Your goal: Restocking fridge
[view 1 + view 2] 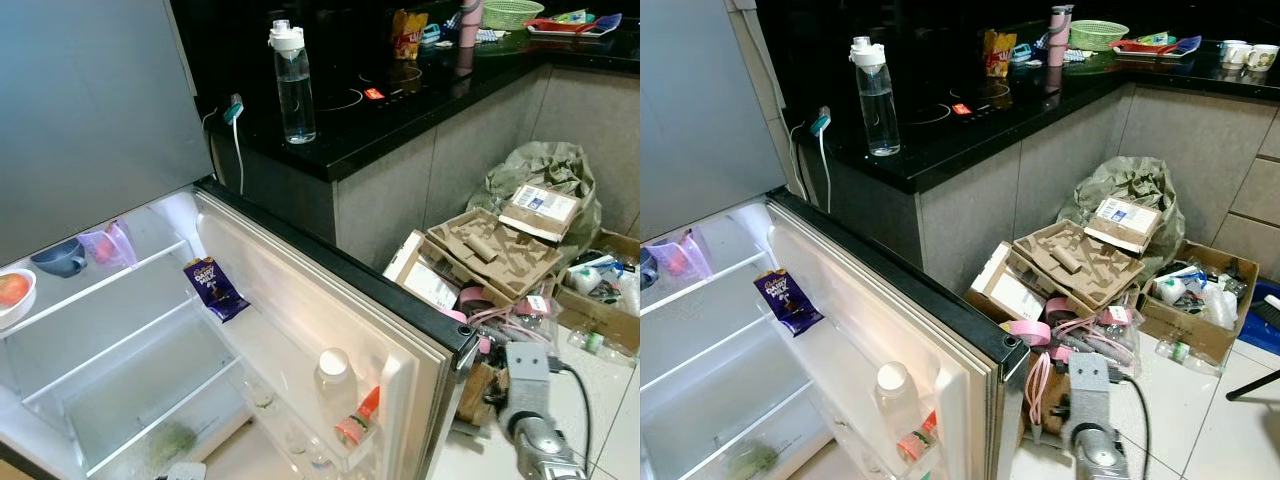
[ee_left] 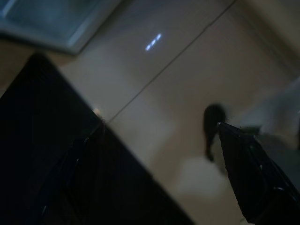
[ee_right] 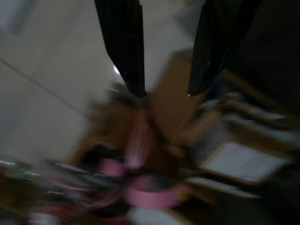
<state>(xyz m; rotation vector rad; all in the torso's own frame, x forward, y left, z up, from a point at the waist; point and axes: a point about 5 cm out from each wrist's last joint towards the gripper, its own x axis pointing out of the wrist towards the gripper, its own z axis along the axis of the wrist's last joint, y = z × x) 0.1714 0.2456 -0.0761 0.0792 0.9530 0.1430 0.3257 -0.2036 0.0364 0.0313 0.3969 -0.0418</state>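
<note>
1. I see the fridge [image 1: 120,330] open at the lower left of the head frames, its door [image 1: 330,330] swung toward me and its white glass shelves mostly bare.
2. A purple chocolate bar [image 1: 215,288] lies against the inner door, left of centre; a white-capped bottle [image 1: 335,385] and a red-orange sachet [image 1: 360,415] stand in the door rack near the bottom edge.
3. On the top shelf at far left sit a grey cup [image 1: 62,257], a pink bag [image 1: 110,245] and a bowl [image 1: 15,295].
4. A clear water bottle [image 1: 292,82] stands on the black bench [image 1: 400,105] at upper centre.
5. Cardboard trays [image 1: 495,250], boxes and pink tape rolls [image 1: 1025,332] crowd the floor at right.
6. My right claw [image 3: 164,91] hangs released over that clutter, fingers apart, holding nothing.
7. My left claw [image 2: 154,140] is likewise released above the tiled floor [image 2: 187,84], blurred and dim.
</note>
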